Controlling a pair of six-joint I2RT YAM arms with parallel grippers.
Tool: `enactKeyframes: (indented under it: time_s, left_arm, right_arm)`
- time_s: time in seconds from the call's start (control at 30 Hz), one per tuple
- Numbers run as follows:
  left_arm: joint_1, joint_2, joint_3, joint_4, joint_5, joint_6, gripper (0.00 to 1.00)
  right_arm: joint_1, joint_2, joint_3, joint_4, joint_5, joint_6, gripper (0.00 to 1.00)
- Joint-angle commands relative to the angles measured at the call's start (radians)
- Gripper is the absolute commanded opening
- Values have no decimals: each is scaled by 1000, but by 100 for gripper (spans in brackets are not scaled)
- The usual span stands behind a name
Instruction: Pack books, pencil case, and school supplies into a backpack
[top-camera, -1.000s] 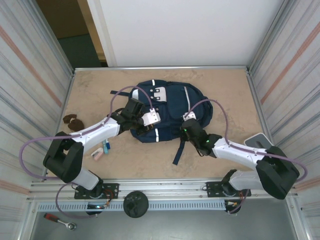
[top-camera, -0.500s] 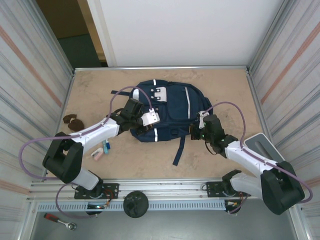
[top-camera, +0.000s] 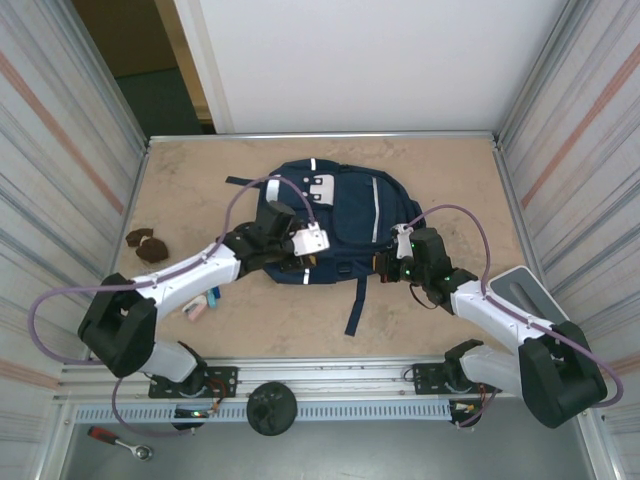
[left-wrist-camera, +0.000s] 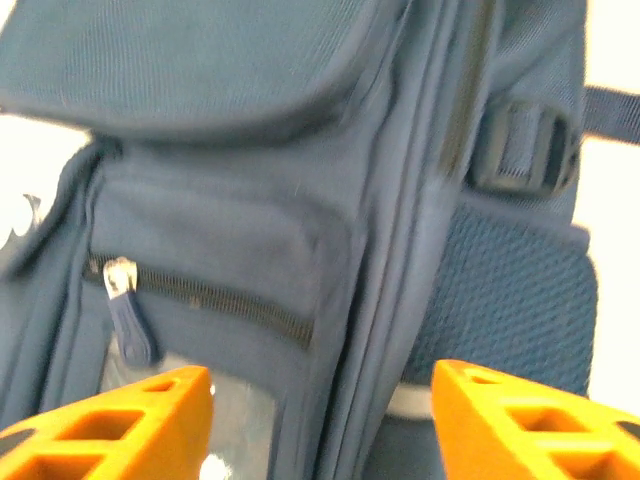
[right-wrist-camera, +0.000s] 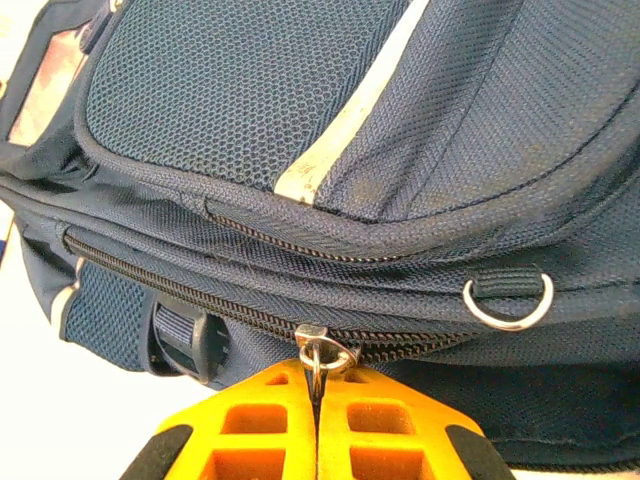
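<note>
The navy backpack (top-camera: 345, 205) lies flat mid-table with its white stripes up. My left gripper (top-camera: 293, 262) hovers at its near-left edge; in the left wrist view its orange fingers (left-wrist-camera: 110, 420) stand wide apart over the backpack's (left-wrist-camera: 300, 200) small zip pocket, holding nothing. My right gripper (top-camera: 387, 262) is at the near-right edge. In the right wrist view it (right-wrist-camera: 318, 405) is shut on the metal zipper pull (right-wrist-camera: 322, 352) of the backpack's (right-wrist-camera: 300, 120) main zip. A blue-and-white pen (top-camera: 212, 296) and a pink eraser-like piece (top-camera: 195, 311) lie by the left arm. The books and pencil case are out of view.
Brown lumpy pieces (top-camera: 148, 245) lie at the far left of the table. A loose backpack strap (top-camera: 356, 300) trails toward the near edge. A grey pad (top-camera: 522, 290) sits at the right wall. Corrugated walls close in both sides.
My left gripper has opened and slid right along the backpack's near edge. My right gripper, still shut on the zipper pull, has moved right; the backpack has shifted slightly.
</note>
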Motion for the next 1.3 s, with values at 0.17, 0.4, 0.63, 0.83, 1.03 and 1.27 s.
enactKeyframes:
  time_s: [0.17, 0.4, 0.63, 0.83, 1.03, 1.27]
  left_arm:
    - [-152, 122, 78, 123, -147, 103, 65]
    - [-158, 247, 118, 148, -210, 134, 53]
    - [-107, 200, 50, 162, -213, 125, 8]
    - [6, 54, -66, 217, -104, 89, 0]
    - [88, 6, -115, 260, -91, 54, 8]
    - [0, -71, -124, 218, -66, 31, 54]
  right_arm:
    - [5, 11, 24, 44, -52, 31, 0]
    - [12, 7, 23, 39, -54, 36, 0]
    - [10, -32, 45, -152, 202, 29, 0]
    - [17, -64, 65, -281, 466, 60, 0]
    - [65, -48, 70, -174, 400, 56, 0]
    - [100, -60, 63, -84, 287, 57, 0]
